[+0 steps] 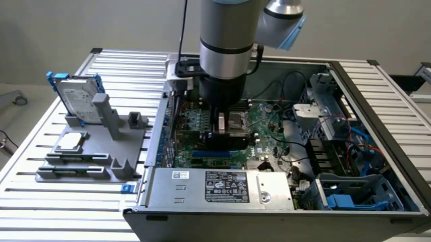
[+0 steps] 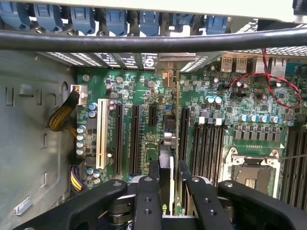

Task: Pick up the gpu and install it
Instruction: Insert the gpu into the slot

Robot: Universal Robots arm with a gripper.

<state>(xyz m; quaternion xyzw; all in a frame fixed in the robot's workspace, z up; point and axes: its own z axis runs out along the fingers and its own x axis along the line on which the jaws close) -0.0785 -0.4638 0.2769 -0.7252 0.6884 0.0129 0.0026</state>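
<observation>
The gpu (image 2: 166,160) stands on edge between the two black fingers (image 2: 147,196), seen as a thin strip running away over the green motherboard (image 2: 230,120). It lines up with the long black expansion slots (image 2: 135,139), and its far end is near the metal bracket at the case's rear wall. Whether its lower edge sits in a slot is hidden. My gripper (image 2: 169,168) is shut on the card. In the exterior view the gripper (image 1: 222,132) is down inside the open computer case (image 1: 377,101), just above the motherboard's middle.
A white slot (image 2: 101,134) and the open CPU socket (image 2: 252,177) flank the card. Red wires (image 2: 278,91) loop near the rear ports. The power supply (image 1: 222,186) fills the case's front. Outside, a grey fixture (image 1: 88,166) holds a blue-framed hard drive (image 1: 77,98) and a square chip (image 1: 71,142).
</observation>
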